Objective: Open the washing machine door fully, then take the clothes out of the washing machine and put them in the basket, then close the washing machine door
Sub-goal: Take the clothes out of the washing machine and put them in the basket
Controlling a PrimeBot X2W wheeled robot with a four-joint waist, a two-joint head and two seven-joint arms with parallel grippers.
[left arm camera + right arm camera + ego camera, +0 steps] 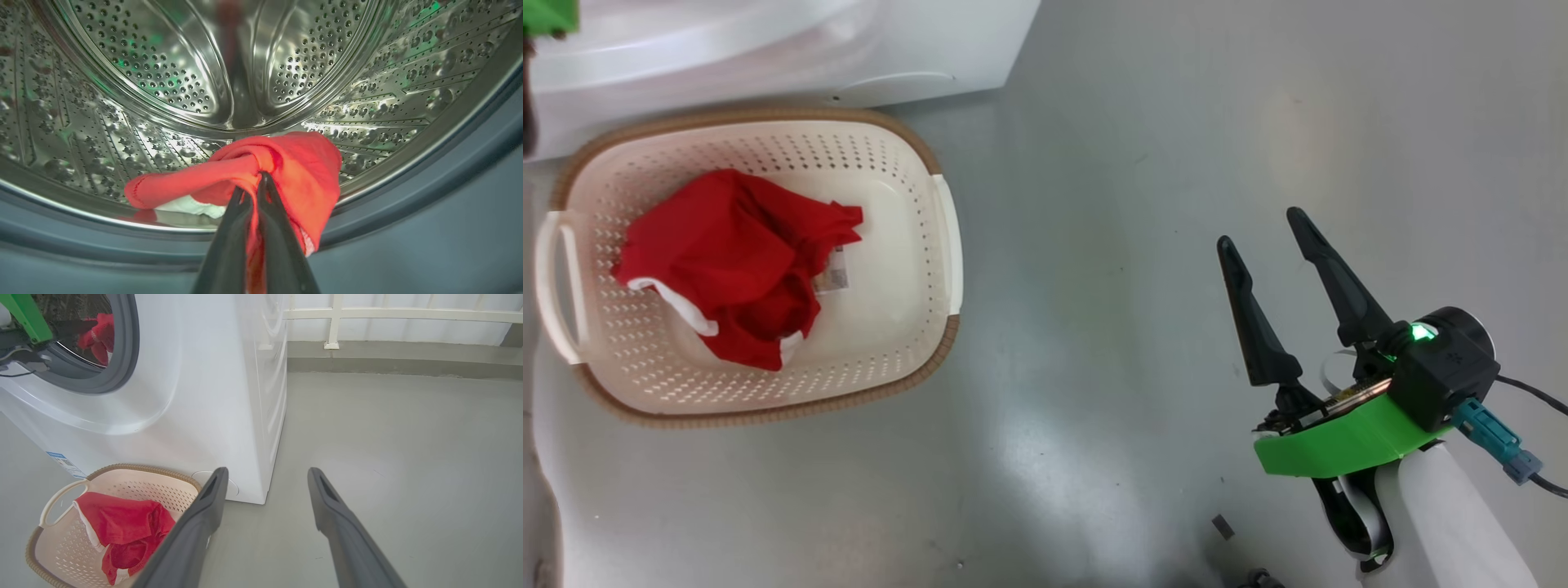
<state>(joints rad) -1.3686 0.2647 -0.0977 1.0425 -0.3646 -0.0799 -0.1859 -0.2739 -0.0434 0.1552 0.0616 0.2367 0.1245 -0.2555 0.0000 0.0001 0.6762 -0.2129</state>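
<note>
My left gripper (258, 179) is shut on a red garment (302, 171) with white trim, inside the steel drum (163, 81) of the washing machine (196, 388). From the right wrist view this garment (100, 337) shows red in the machine's round opening, beside the left arm's green bracket (26, 314). Another red garment (735, 261) lies in the cream basket (931, 245) on the floor in front of the machine. My right gripper (1270, 229) hangs open over bare floor, right of the basket, holding nothing. The washing machine door is out of view.
Grey floor (1111, 204) stretches between the basket and my right arm. A white rail (367, 314) and low grey kerb run along the far wall. The grey rubber ring (449, 171) frames the drum's mouth. A blue label (65, 463) sits low on the machine's front.
</note>
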